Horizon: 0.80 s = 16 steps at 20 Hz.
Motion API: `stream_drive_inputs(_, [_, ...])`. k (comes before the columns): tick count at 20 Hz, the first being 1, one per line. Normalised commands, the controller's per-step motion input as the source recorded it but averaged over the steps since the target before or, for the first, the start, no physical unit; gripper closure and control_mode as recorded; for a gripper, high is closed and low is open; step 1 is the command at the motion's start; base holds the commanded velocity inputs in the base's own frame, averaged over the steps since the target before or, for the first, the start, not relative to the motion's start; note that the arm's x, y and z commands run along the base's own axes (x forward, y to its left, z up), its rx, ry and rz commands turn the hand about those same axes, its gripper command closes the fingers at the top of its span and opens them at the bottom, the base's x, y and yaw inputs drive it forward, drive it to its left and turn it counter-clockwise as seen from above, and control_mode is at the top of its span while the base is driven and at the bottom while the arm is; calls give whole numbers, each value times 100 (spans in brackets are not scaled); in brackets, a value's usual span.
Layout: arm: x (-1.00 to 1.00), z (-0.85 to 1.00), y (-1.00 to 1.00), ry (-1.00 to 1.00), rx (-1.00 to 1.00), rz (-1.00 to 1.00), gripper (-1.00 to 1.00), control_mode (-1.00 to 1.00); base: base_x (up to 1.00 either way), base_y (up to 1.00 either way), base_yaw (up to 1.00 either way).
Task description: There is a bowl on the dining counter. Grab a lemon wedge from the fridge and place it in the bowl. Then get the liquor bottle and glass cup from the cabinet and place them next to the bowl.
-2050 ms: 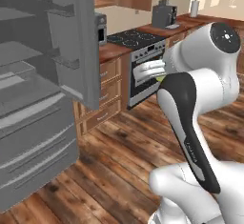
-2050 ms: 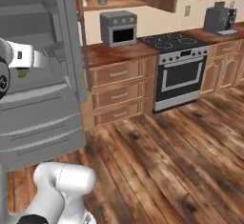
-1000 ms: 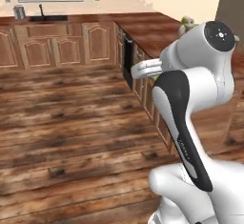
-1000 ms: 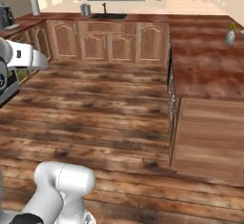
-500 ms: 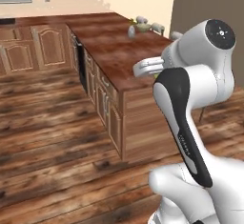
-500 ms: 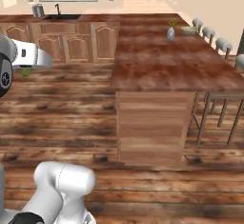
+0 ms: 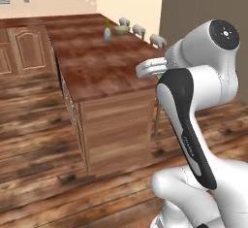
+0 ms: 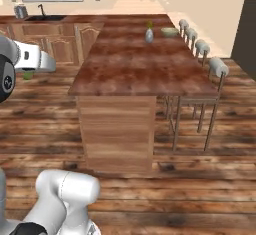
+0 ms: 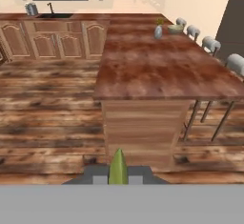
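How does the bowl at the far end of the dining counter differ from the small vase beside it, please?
The bowl is low, wide and olive-tan; the vase is taller, narrow and pale grey. The vase holds a green sprig; whether the bowl holds anything cannot be made out. Both stand on the dining counter, near the stools.

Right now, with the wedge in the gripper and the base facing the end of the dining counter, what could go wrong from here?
1. The lemon wedge is tiny and pinched only between the gripper tips; it could slip out while driving.
2. The bowl sits at the far end of the dining counter, likely beyond reach from this end.
3. A small vase beside the bowl and the stools along the side could be bumped.
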Motion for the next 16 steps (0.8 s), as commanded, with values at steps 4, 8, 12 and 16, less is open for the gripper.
stream_drive_inputs(4, [0, 0, 0, 0, 0, 0, 100, 100, 13, -100, 0])
stream_drive_inputs(8, [0, 0, 0, 0, 0, 0, 100, 100, 22, -100, 0])
stream_drive_inputs(12, [0, 0, 0, 0, 0, 0, 100, 100, 30, -100, 0])
stream_drive_inputs(16, [0, 0, 0, 0, 0, 0, 100, 100, 38, -100, 0])
